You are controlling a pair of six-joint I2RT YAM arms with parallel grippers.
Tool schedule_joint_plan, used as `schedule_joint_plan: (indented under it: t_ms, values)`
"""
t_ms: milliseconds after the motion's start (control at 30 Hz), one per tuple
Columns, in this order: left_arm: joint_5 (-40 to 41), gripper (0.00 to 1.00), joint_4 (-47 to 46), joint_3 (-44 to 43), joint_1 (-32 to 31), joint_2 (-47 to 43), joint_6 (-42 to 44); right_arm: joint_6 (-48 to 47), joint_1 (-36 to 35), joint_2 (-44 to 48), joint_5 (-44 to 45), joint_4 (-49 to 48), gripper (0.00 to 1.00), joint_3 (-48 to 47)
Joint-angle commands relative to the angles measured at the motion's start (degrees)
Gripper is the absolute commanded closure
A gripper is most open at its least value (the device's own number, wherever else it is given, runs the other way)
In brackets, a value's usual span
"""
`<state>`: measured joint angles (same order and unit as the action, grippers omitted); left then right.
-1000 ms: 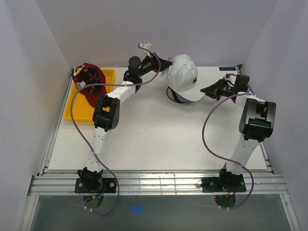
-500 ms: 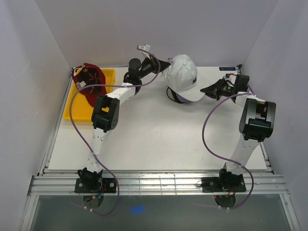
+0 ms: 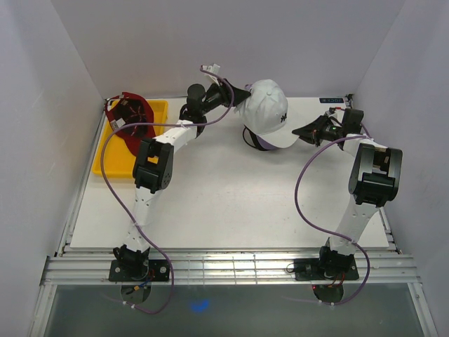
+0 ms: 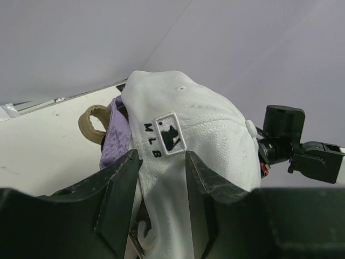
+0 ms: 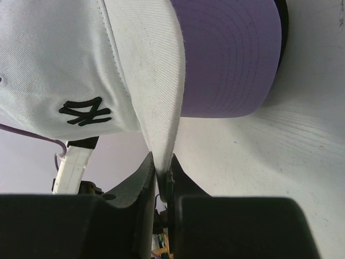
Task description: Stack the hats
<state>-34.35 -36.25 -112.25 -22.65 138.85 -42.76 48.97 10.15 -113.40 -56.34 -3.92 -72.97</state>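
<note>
The white hat (image 3: 270, 112) hangs over the lavender hat (image 3: 261, 144) at the back of the table, and a sliver of the black hat (image 3: 247, 135) shows beneath. My right gripper (image 5: 161, 167) is shut on the white hat's brim (image 5: 151, 81), just above the lavender brim (image 5: 232, 54). At the back of the white hat (image 4: 183, 124) my left gripper (image 4: 161, 162) stands open, its jaws apart with the white fabric between them. The dark red hat (image 3: 130, 119) lies upside down in the yellow tray (image 3: 112, 166).
White walls close in the table at the back and on both sides. The tray sits at the back left corner. A small blue-marked device (image 3: 332, 100) lies at the back right edge. Purple cables loop off both arms.
The left wrist has shifted slightly at the back of the white hat. The hats and the right arm have stayed where they were.
</note>
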Motion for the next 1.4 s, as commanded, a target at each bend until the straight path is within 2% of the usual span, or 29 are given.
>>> schedule_joint_plan:
  t_ms: [0, 167, 333, 467, 500, 567, 667, 733, 767, 800, 900, 967, 1100, 1233, 1367]
  values:
    - [-2.0, 0.46, 2.6, 0.0, -0.4, -4.5, 2.2, -3.5, 0.0, -2.2, 6.8, 7.8, 0.92, 0.4]
    - [-2.7, 0.47, 5.7, -0.3, -0.6, -5.2, 5.7, -3.5, 0.0, -2.0, 6.9, 8.1, 0.92, -0.1]
    - [-3.1, 0.58, 10.1, -1.1, -1.8, -5.2, 9.7, -3.6, -0.2, -2.0, 6.9, 8.6, 0.92, -0.7]
    - [-4.6, 0.60, 11.5, -1.7, -2.6, -4.7, 11.6, -4.0, -0.3, -2.0, 7.1, 8.8, 0.92, -0.8]
    - [-5.2, 0.58, 11.5, -1.8, -2.6, -4.6, 11.5, -4.0, -0.3, -2.0, 7.1, 8.9, 0.92, -0.7]
    - [-6.9, 0.48, 11.5, -2.3, -2.7, -4.3, 11.5, -4.0, -0.4, -2.0, 7.1, 9.0, 0.92, -0.7]
    - [-7.8, 0.46, 12.3, -3.8, -2.8, -3.3, 11.7, -4.0, -0.6, -2.0, 7.2, 9.0, 0.92, -0.9]
    - [-6.9, 0.52, 14.3, -4.1, -3.1, -3.1, 12.9, -4.0, -0.7, -2.0, 7.3, 9.1, 0.92, -0.9]
    - [-6.6, 0.58, 14.6, -4.2, -3.2, -3.0, 13.1, -4.0, -0.7, -2.0, 7.3, 9.2, 0.92, -0.9]
    - [-6.5, 0.72, 15.2, -4.4, -3.3, -2.9, 13.2, -4.1, -0.7, -1.9, 7.3, 9.1, 0.92, -1.0]
    - [-5.7, 0.92, 17.0, -5.2, -3.5, -2.4, 14.2, -4.1, -0.8, -1.9, 7.5, 9.3, 0.92, -1.1]
    - [-4.9, 1.00, 17.9, -5.3, -3.6, -2.3, 15.0, -4.1, -0.8, -1.9, 7.5, 9.3, 0.92, -1.1]
    - [-1.3, 1.00, 19.0, -4.2, -3.8, -3.1, 15.6, -4.4, -0.9, -2.1, 7.6, 9.5, 0.92, -1.0]
    - [7.8, 1.00, 20.1, -2.0, -3.6, -5.2, 15.9, -4.5, -0.9, -1.7, 7.8, 9.1, 0.92, -0.3]
    - [14.7, 1.00, 24.3, -3.9, -3.1, -4.5, 14.3, -4.2, -1.0, -1.4, 8.2, 8.5, 0.92, 0.7]
